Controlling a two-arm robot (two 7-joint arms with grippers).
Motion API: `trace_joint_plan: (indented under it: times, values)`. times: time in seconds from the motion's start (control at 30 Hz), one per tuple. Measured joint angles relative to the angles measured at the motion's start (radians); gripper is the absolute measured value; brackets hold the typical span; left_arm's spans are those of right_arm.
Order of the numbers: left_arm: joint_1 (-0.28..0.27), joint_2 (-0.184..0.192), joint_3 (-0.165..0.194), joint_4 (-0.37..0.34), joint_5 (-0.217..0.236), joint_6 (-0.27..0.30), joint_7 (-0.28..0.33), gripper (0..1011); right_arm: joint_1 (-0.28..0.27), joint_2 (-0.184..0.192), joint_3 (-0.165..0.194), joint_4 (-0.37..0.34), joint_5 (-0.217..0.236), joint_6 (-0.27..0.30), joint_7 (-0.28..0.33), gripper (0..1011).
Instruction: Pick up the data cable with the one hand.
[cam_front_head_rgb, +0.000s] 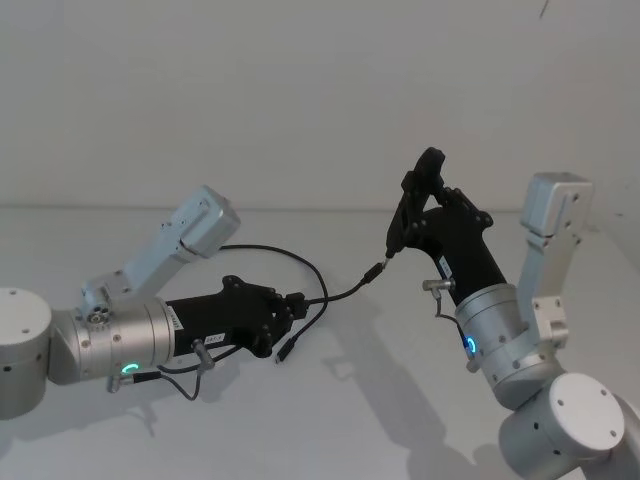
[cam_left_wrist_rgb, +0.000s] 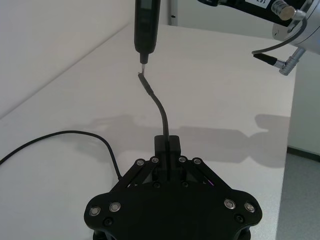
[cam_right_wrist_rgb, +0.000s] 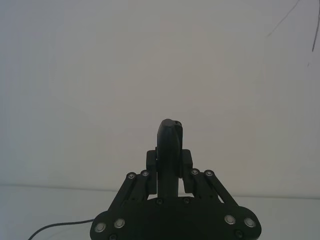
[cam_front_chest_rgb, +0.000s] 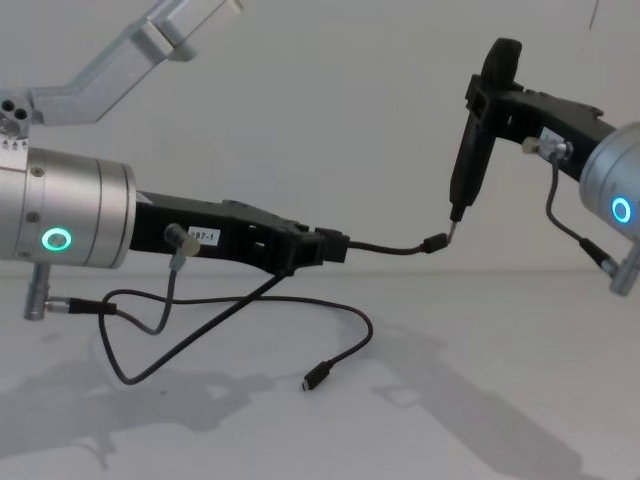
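White label (cam_front_chest_rgb: 202, 236) on left gripper (cam_front_chest_rgb: 335, 247) body: digits "97-1" legible in chest view. Another white label (cam_left_wrist_rgb: 258, 2) on right arm: characters cut off, unreadable.

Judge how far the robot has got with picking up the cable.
Done: the left gripper has shut on the cable, lifting that end. In hand: its plug nearly meets the tip of the black device in the right gripper. Left: the other end hangs near the table.
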Motion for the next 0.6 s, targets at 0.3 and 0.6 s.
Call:
trace_joint_plan:
  times: [0.3, 0.6]
  values:
    - [0.000, 0.000, 0.000, 0.000, 0.000, 0.000, 0.000, 35, 0.008, -0.006, 0.006, 0.019, -0.007, -0.005, 0.010, 279]
    - [0.000, 0.000, 0.000, 0.000, 0.000, 0.000, 0.000, 35, 0.011, -0.011, 0.010, 0.026, -0.010, 0.000, 0.016, 279]
